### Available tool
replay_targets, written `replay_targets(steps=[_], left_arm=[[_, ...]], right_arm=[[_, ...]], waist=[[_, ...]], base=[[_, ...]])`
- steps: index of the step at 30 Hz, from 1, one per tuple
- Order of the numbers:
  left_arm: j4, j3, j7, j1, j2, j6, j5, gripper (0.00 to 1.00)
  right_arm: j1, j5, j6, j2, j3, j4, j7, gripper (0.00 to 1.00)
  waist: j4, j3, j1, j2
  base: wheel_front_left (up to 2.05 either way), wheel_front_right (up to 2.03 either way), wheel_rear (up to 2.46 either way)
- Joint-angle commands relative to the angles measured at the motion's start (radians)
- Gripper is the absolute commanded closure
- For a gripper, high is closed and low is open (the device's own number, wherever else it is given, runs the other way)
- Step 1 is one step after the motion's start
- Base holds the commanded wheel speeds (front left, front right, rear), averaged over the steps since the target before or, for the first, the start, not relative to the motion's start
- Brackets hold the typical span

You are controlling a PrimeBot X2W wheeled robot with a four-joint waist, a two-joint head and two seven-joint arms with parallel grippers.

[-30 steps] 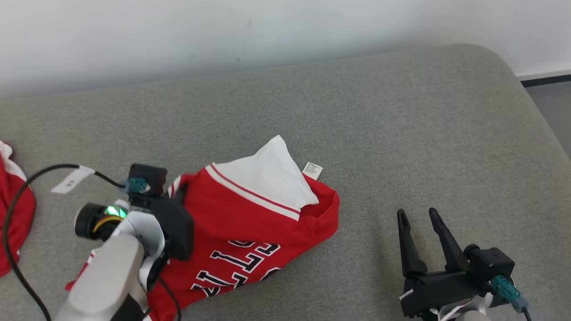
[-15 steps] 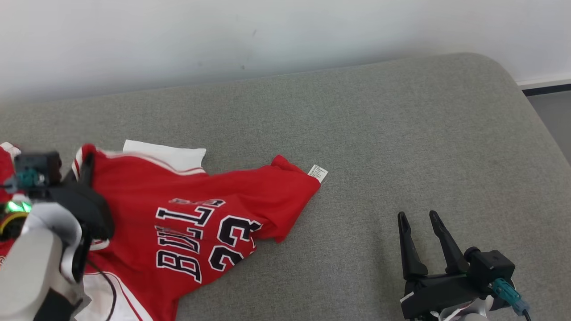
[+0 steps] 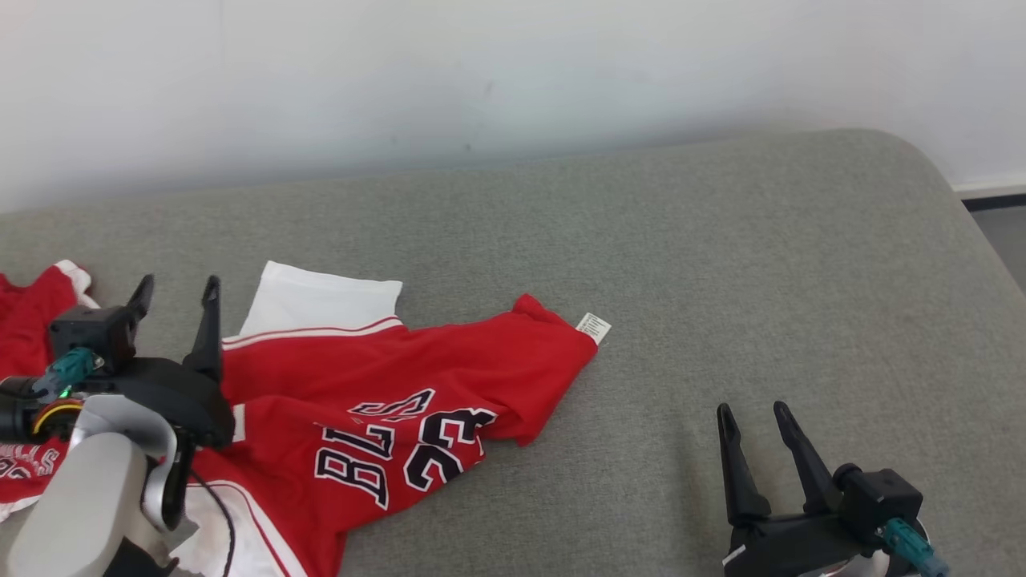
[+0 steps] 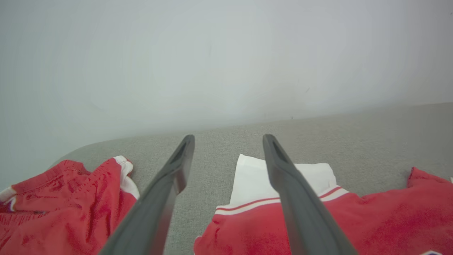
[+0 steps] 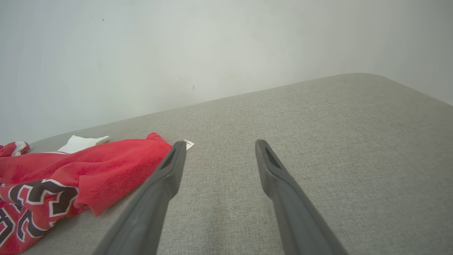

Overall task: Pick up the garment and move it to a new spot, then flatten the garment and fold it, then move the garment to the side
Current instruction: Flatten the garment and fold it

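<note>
Beside left claw (image 3: 179, 282), red garment (image 3: 385, 373).

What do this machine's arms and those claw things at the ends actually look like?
The left gripper and right gripper each have two long, tapering dark fingers on a black base. A teal plug sits by each base. The left forearm is a smooth pale grey shell with a thin black cable and a yellow ring at the wrist.

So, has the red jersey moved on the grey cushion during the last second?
Yes. The jersey spread leftward, away from the cushion's rounded right corner; its white label stayed nearly in place.
</note>
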Motion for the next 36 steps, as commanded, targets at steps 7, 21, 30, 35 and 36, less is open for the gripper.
replay_targets(steps=[7, 21, 30, 35, 36], left_arm=[[-0.167, 0.014, -0.076, 0.136, -0.026, 0.044, 0.009, 0.0], [-0.535, 0.043, -0.091, 0.496, -0.076, 0.14, 0.081, 0.0], [-0.612, 0.145, -0.091, 0.625, -0.115, 0.122, 0.14, 0.0], [-0.626, 0.205, -0.091, 0.673, -0.163, 0.101, 0.172, 0.0], [-0.623, 0.213, -0.091, 0.68, -0.172, 0.099, 0.176, 0.0]], right_arm=[[0.036, -0.008, 0.004, -0.002, 0.001, 0.013, -0.001, 0.0], [0.031, -0.036, 0.004, -0.002, -0.012, 0.035, -0.001, 0.0], [0.02, -0.049, 0.004, -0.002, -0.007, 0.042, -0.001, 0.0], [0.005, -0.049, 0.004, -0.002, 0.0, 0.079, -0.001, 0.0], [-0.007, -0.051, 0.004, -0.001, 0.003, 0.092, -0.001, 0.0]], waist=[[0.068, -0.051, 0.0001, 0.0], [0.121, -0.058, 0.0001, 0.0], [0.145, -0.067, 0.0001, 0.0], [0.17, -0.071, 0.0001, 0.0], [0.175, -0.071, 0.0001, 0.0]], base=[[0.0, 0.0, 0.0], [0.0, 0.0, 0.0], [0.0, 0.0, 0.0], [0.0, 0.0, 0.0], [0.0, 0.0, 0.0]])
